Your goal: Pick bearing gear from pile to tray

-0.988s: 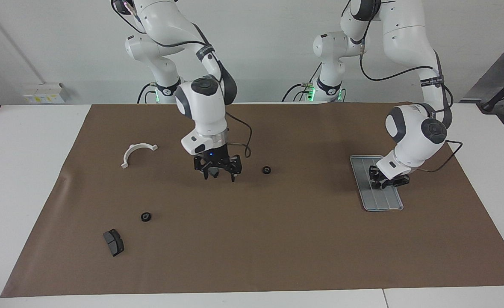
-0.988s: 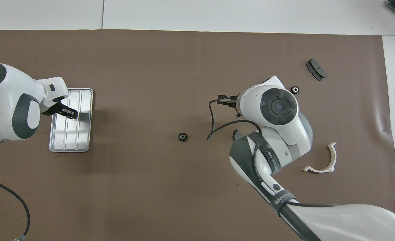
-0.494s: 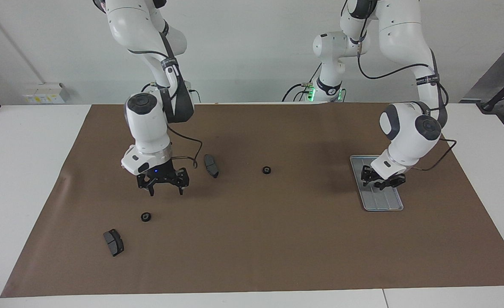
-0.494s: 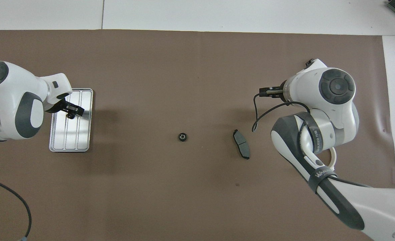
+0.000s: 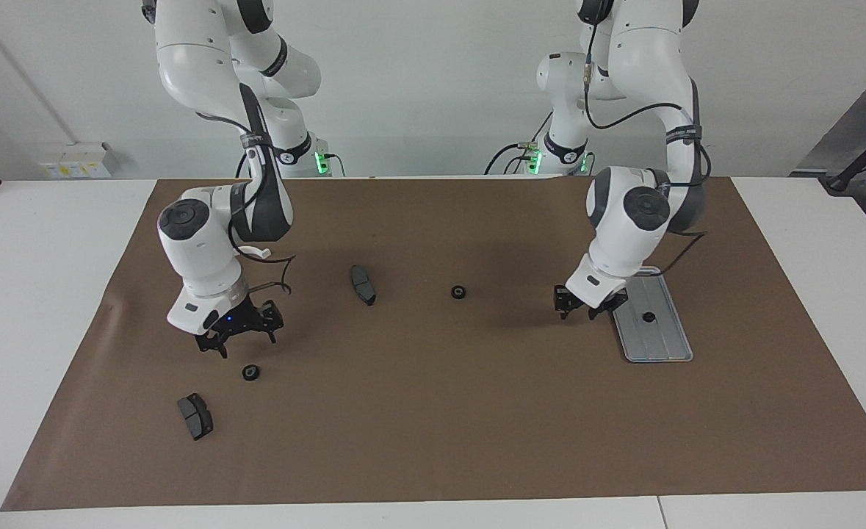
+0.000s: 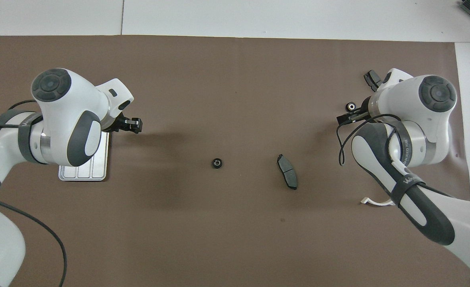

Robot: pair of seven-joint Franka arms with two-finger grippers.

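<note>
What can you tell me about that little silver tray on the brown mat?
The tray is a small, flat rectangle of what looks like silver-grey metal, with rounded corners, a low raised rim and grooves running lengthwise. It lies flat on the brown mat toward the left arm's end of the table, its long side pointing roughly toward the robots. One tiny black round gear sits in it. In the overhead view the left arm hides most of it. The left hand hangs just beside it, over the mat, not touching it.

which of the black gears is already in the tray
The gear lying on the tray at the left arm's end; the other two lie on the brown mat.
</note>
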